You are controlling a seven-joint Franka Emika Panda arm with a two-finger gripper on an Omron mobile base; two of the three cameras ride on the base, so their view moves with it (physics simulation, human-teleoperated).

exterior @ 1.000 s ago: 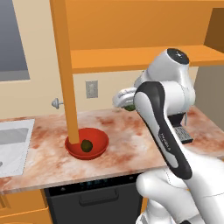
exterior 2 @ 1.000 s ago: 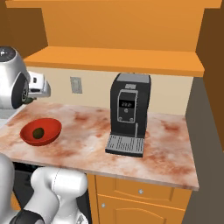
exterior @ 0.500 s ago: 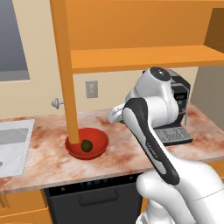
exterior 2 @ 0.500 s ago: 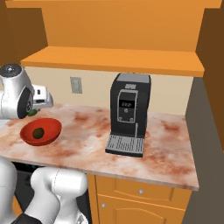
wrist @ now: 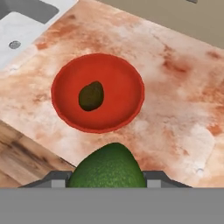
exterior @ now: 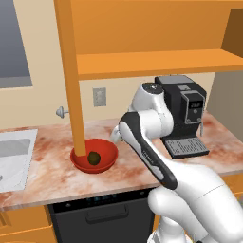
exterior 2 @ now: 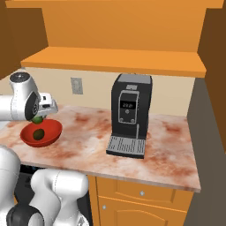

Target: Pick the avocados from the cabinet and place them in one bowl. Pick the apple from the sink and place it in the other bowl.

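Gripper [exterior 2: 39, 118] of mine pinches the green avocado [wrist: 107, 168] above the counter's front edge, near the red bowl [wrist: 127, 113] holding the other avocado [wrist: 91, 95]. It looks light, smooth and prone to rolling; I judge a hold across its widest middle safest.

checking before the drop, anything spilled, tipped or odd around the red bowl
Nothing stands out. The red bowl sits upright on the counter with one avocado inside, and the pincer holds a green avocado short of it.

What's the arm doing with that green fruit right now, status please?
Fingers shut on green avocado, held above counter near the red bowl. Olive-brown avocado already in bowl. Nothing between fruit and bowl.
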